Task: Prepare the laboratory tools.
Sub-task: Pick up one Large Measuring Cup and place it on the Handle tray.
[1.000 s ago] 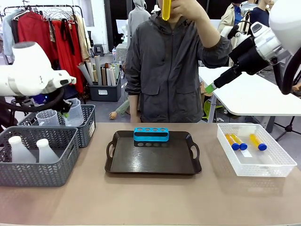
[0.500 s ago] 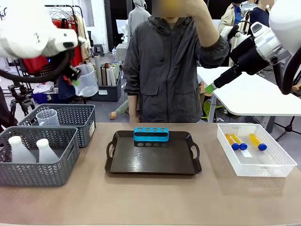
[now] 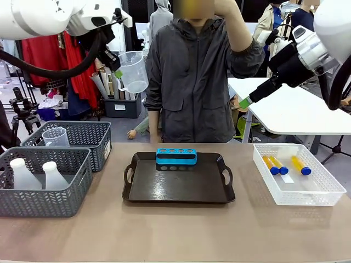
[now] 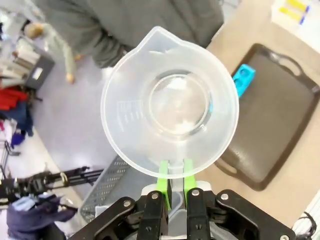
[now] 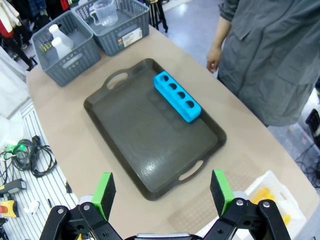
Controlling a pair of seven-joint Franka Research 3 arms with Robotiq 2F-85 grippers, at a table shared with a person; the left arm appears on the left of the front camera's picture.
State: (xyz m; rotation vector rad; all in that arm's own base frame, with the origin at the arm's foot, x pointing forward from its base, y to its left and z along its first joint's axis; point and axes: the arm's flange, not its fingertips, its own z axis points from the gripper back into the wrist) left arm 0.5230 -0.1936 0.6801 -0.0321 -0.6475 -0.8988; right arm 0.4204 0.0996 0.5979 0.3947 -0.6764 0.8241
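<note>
We can read no words, brands or numbers in these pictures. The beaker [image 4: 170, 100] bears faint graduation marks [image 4: 129, 111] on its wall, but they are too blurred for us to make out. A pale label [image 5: 131, 36] on one basket [image 5: 117, 46] is too small to read.

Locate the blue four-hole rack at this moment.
In the front view the blue rack sits mid-table, inside the dark tray along its far rim, directly in front of the person.
</note>
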